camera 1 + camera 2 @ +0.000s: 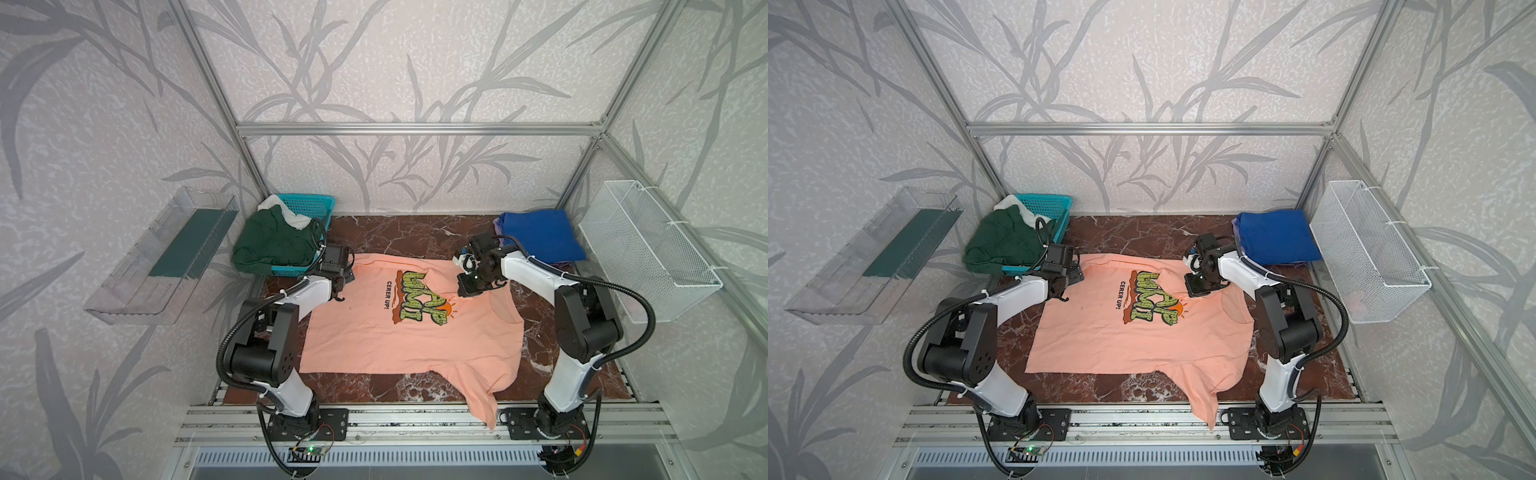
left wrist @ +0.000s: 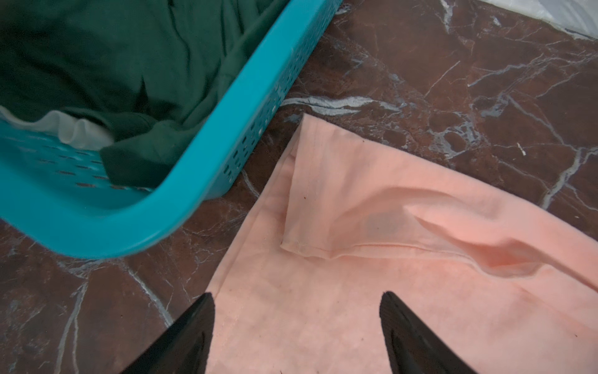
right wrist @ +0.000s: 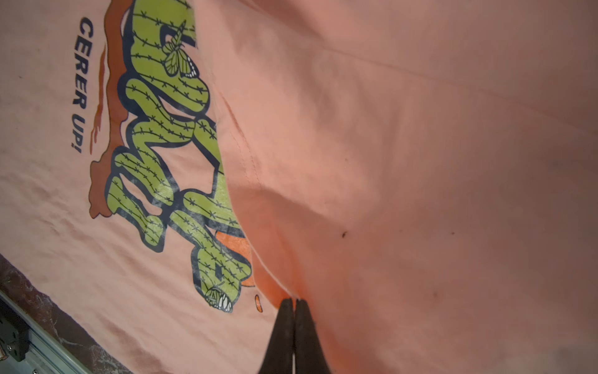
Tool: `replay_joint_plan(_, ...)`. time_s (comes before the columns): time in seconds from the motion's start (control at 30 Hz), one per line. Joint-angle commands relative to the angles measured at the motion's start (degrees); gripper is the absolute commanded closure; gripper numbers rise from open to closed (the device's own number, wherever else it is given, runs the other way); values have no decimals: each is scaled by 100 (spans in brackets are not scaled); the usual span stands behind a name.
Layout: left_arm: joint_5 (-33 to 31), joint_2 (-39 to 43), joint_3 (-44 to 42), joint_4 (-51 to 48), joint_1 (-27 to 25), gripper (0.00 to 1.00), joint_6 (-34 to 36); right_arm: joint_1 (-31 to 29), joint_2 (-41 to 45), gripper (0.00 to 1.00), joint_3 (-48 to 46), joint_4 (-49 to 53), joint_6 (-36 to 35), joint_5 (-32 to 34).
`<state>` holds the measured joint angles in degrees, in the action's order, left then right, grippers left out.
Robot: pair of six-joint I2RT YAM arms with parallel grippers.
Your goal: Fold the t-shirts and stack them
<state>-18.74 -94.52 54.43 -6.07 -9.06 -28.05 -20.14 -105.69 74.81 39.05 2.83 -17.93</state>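
One tee (image 1: 395,332), the peach one, lies spread mid-table (image 1: 395,237), with a sleeve (image 1: 484,399) hanging over the front edge. My right gripper (image 3: 293,304) is clenched on a fold of it by the print (image 3: 168,145). My left gripper (image 2: 296,294) hangs released over the far corner, beside the basket (image 2: 226,129). The risks I judge: thin cloth slipping from my pinch, or a one-sided pull dragging the tee askew.
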Motion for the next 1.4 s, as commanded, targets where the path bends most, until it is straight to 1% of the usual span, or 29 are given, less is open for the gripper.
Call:
replay_joint_plan(0.0, -45, -109, 163, -193, 115, 19, -25, 10, 317, 100, -156, 32, -138, 135)
replay_joint_plan(0.1, -24, -144, 207, -228, 199, 20, -60, 27, 438, 100, -245, -31, -142, 263)
replay_joint_plan(0.2, -6, -236, 269, -276, 259, 19, -80, 121, 631, 100, -353, -200, 46, 428)
replay_joint_plan(0.37, 118, -510, 502, -412, 333, 22, -127, 516, 1065, 100, -625, -660, 505, 381)
replay_joint_plan(0.43, 189, -611, 660, -528, 329, 24, -117, 712, 1217, 100, -768, -869, 641, 187)
replay_joint_plan(0.5, 297, -738, 862, -713, 343, 25, -100, 809, 1294, 100, -843, -970, 649, 4)
replay_joint_plan(0.6, 424, -941, 1100, -852, 341, 28, -82, 820, 1258, 100, -834, -918, 603, -3)
replay_joint_plan(0.8, 603, -1273, 1369, -1000, 343, 31, -133, 845, 1251, 100, -849, -894, 602, 52)
replay_joint_plan(0.97, 676, -1412, 1400, -1017, 339, 35, -227, 920, 1262, 100, -840, -926, 627, 11)
replay_joint_plan(1.13, 743, -1683, 1550, -1095, 343, 42, -276, 929, 1167, 100, -772, -909, 602, -42)
replay_joint_plan(1.3, 742, -1766, 1610, -1116, 343, 54, -280, 933, 1139, 100, -749, -908, 591, -71)
replay_joint_plan(1.37, 665, -1772, 1628, -1134, 343, 56, -262, 933, 1147, 100, -745, -913, 586, -79)
